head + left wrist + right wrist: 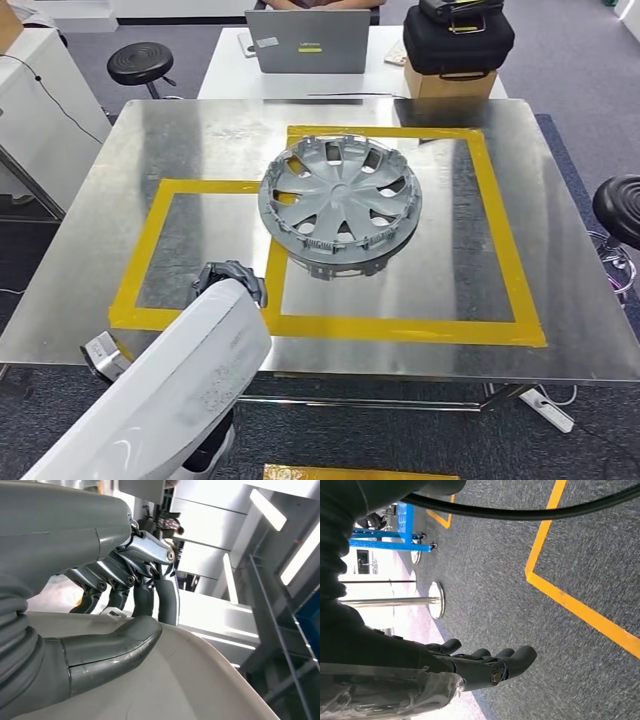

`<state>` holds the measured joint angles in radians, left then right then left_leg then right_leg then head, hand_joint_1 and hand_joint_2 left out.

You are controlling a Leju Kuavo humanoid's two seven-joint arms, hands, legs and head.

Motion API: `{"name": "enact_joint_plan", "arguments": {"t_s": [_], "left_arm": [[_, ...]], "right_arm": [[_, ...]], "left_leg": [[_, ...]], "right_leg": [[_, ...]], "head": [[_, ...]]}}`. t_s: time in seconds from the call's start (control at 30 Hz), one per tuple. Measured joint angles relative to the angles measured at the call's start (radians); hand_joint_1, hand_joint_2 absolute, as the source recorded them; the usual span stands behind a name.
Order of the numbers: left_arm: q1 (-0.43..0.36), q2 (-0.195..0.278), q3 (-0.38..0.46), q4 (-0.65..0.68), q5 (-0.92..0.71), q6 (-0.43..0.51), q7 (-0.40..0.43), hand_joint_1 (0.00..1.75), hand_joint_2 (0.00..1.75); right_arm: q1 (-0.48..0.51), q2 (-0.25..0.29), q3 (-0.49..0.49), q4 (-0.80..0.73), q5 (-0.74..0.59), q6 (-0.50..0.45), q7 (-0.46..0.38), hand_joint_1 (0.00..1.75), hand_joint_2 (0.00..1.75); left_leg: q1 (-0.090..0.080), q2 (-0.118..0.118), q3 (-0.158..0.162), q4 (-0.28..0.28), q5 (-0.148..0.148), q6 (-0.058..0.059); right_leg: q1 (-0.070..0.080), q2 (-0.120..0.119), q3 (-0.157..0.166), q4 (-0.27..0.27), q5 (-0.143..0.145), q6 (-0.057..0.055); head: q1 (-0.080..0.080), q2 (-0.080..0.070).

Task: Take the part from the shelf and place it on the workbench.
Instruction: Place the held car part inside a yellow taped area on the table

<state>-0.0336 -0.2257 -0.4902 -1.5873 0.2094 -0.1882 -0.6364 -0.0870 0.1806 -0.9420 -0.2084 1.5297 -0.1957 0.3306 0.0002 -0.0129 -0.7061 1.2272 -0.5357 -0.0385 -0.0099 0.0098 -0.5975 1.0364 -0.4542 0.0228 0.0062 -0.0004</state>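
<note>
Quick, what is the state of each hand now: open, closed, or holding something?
Left hand: holding something; a white panel between fingers and thumb.
Right hand: open, holds nothing; fingers stretched out over the floor.

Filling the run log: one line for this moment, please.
part: hubcap on workbench | left robot hand: holding white panel, near edge | right robot hand: empty, above floor

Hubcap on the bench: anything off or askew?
Slightly. The grey hubcap rests on the metal workbench but straddles the yellow tape between the two marked rectangles, rather than sitting inside one. No visible damage. Both hands are clear of it.
</note>
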Motion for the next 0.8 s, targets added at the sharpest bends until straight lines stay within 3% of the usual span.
{"name": "enact_joint_plan", "arguments": {"t_s": [0.03,0.07,0.17,0.23,0.33,0.4,0.47,0.5,0.53,0.57,0.67,0.73,0.8], "left_arm": [[-0.004,0.001,0.0,0.014,0.003,0.01,0.009,1.55,1.75],[-0.007,0.001,0.001,0.022,0.003,0.013,0.012,1.55,1.75],[-0.023,-0.001,0.001,0.037,0.003,0.016,0.014,1.55,1.75],[-0.03,-0.003,0.001,0.043,0.003,0.016,0.015,1.55,1.75],[-0.036,-0.005,0.002,0.052,-0.002,0.019,0.019,1.55,1.75],[-0.054,-0.007,0.002,0.068,-0.022,0.032,0.031,1.55,1.75],[-0.09,-0.007,0.001,0.104,-0.069,0.062,0.043,1.55,1.75],[-0.111,-0.007,0.0,0.128,-0.105,0.085,0.047,1.55,1.75],[-0.136,-0.007,-0.002,0.152,-0.15,0.115,0.052,1.55,1.75],[-0.163,-0.007,-0.004,0.177,-0.2,0.149,0.058,1.55,1.75],[-0.275,-0.007,-0.016,0.262,-0.362,0.265,0.098,1.55,1.75],[-0.365,-0.006,-0.025,0.331,-0.469,0.332,0.141,1.55,1.75],[-0.452,-0.006,-0.031,0.411,-0.566,0.387,0.183,1.55,1.75]], "right_arm": [[0.0,0.0,0.0,0.0,0.001,-0.001,0.0,0.0,1.75],[0.0,0.0,0.0,0.0,0.001,-0.002,0.0,0.0,1.75],[-0.001,0.001,0.0,0.0,0.002,-0.002,0.0,0.0,1.75],[-0.001,0.001,0.0,0.0,0.002,-0.003,0.0,0.0,1.75],[0.0,0.001,0.0,0.0,0.004,-0.003,0.0,0.0,1.75],[-0.001,0.001,0.0,0.0,0.01,-0.002,-0.002,0.0,1.75],[-0.002,0.001,0.0,0.0,0.017,-0.001,-0.008,0.0,1.75],[-0.002,0.001,0.001,0.0,0.02,0.0,-0.01,0.0,1.75],[-0.002,0.001,0.002,0.0,0.022,0.002,-0.012,0.0,1.75],[-0.002,0.001,0.003,0.0,0.023,0.005,-0.013,0.0,1.75],[-0.007,0.001,0.018,0.0,0.024,0.012,-0.018,0.0,1.75],[-0.013,0.001,0.029,0.0,0.024,0.015,-0.021,0.0,1.75],[-0.016,0.001,0.039,0.0,0.024,0.017,-0.024,0.0,1.75]], "left_leg": [[0.001,0.002,-0.033,0.063,-0.019,-0.004],[0.001,0.002,-0.026,0.044,0.004,-0.003],[0.001,0.003,0.065,-0.14,0.094,0.005],[0.0,0.003,0.097,-0.206,0.104,0.013],[0.001,0.001,0.099,-0.216,0.104,0.032],[0.005,0.002,0.101,-0.219,0.106,0.043],[0.004,0.002,0.101,-0.219,0.105,0.048],[0.003,0.002,0.101,-0.219,0.105,0.049],[0.002,0.001,0.102,-0.219,0.105,0.049],[0.002,0.001,0.102,-0.219,0.104,0.05],[0.0,-0.002,0.105,-0.217,0.104,0.045],[-0.004,-0.003,0.102,-0.215,0.106,0.035],[-0.004,-0.003,0.1,-0.216,0.109,0.025]], "right_leg": [[-0.001,0.0,0.001,0.0,0.0,-0.003],[-0.001,0.0,0.002,0.0,-0.001,-0.003],[0.001,0.003,0.005,0.001,-0.004,0.004],[0.005,0.004,0.005,0.0,-0.006,0.015],[0.005,0.002,0.003,-0.002,-0.009,0.032],[0.004,0.0,-0.025,0.057,-0.046,0.041],[0.004,-0.001,-0.088,0.189,-0.106,0.045],[0.004,-0.001,-0.117,0.247,-0.125,0.046],[0.004,-0.001,-0.133,0.274,-0.126,0.047],[0.004,-0.001,-0.13,0.262,-0.108,0.046],[0.004,-0.003,-0.041,0.073,-0.011,0.041],[0.005,-0.002,-0.008,0.002,0.011,0.032],[0.006,0.001,-0.01,-0.001,0.013,0.022]], "head": [[-0.002,0.0],[-0.002,0.0],[-0.003,0.0],[-0.001,0.0],[0.001,0.0],[0.006,0.0],[0.011,0.0],[0.012,0.0],[0.013,0.0],[0.013,0.0],[0.013,0.0],[0.012,0.0],[0.011,0.0]]}}
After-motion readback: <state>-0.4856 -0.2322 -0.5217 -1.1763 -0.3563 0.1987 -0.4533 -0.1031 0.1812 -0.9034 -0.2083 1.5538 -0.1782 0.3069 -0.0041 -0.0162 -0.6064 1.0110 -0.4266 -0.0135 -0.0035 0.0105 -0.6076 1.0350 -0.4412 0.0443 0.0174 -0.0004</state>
